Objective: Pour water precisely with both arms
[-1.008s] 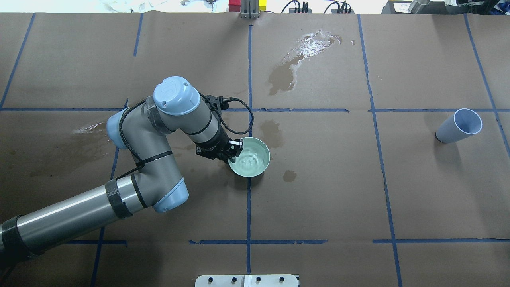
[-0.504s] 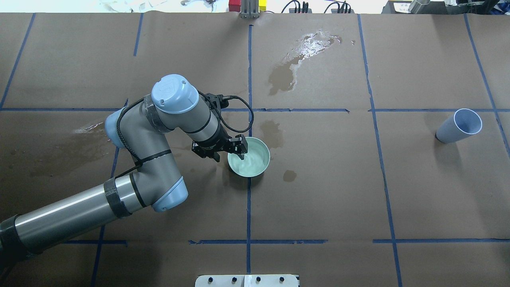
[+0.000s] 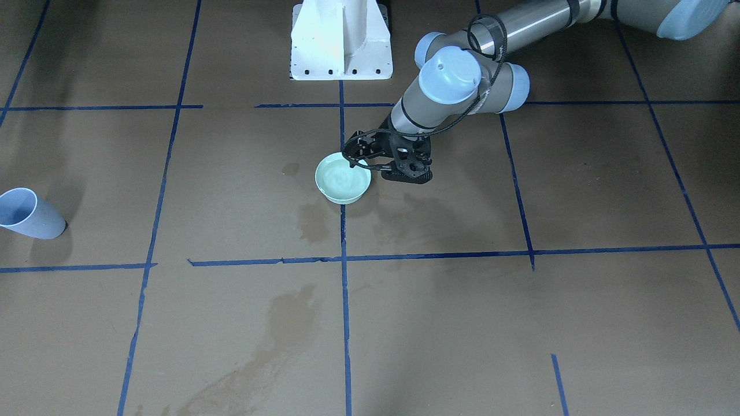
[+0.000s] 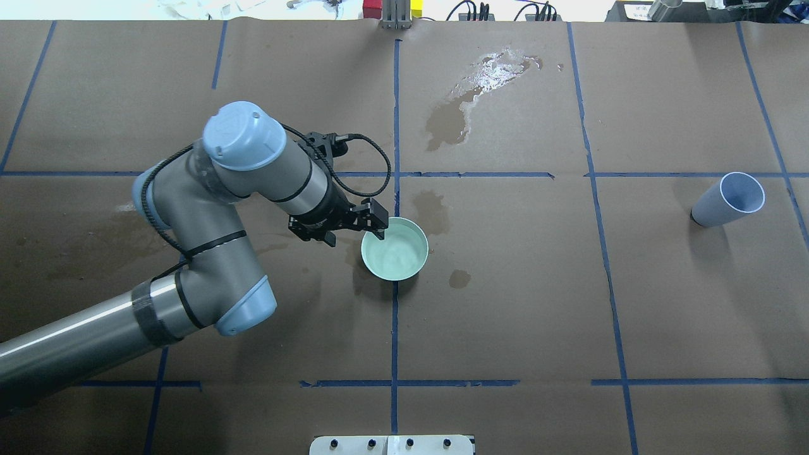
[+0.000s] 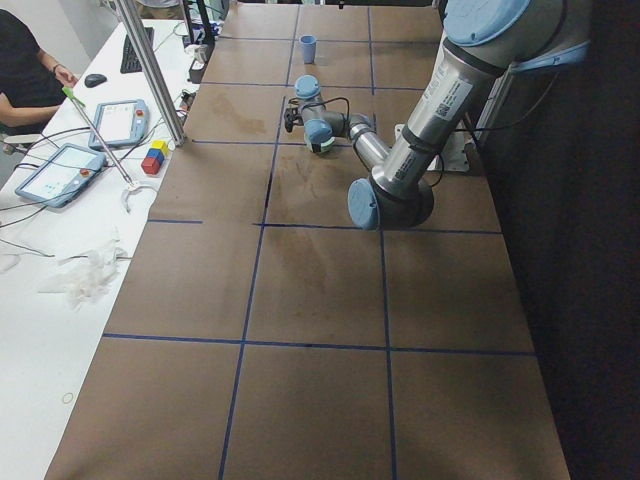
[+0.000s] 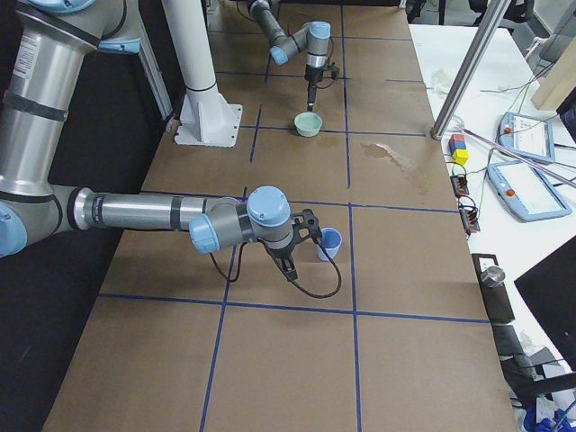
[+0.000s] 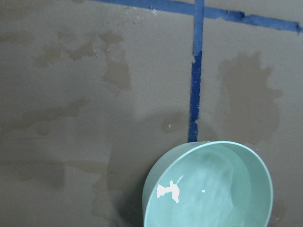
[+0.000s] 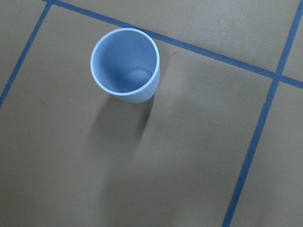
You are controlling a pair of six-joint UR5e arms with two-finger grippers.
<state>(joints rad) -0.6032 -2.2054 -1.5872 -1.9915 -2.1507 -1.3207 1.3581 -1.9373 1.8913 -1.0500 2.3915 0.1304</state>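
Water (image 4: 395, 256) lies calmer in the pale-green round bowl (image 4: 425, 253) at bench (image 4: 518, 303) centre. Left claw (image 4: 377, 227) has slid along the rim, arm swung back; it has released. Probably disengaging; pour still pending.

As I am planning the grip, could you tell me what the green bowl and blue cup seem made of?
Green bowl: likely plastic or glazed ceramic; smooth, faintly glossy. Blue cup: probably plastic; matte, thin even rim, no glare.

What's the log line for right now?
left gripper over bowl rim | water in bowl | right gripper beside upright blue cup
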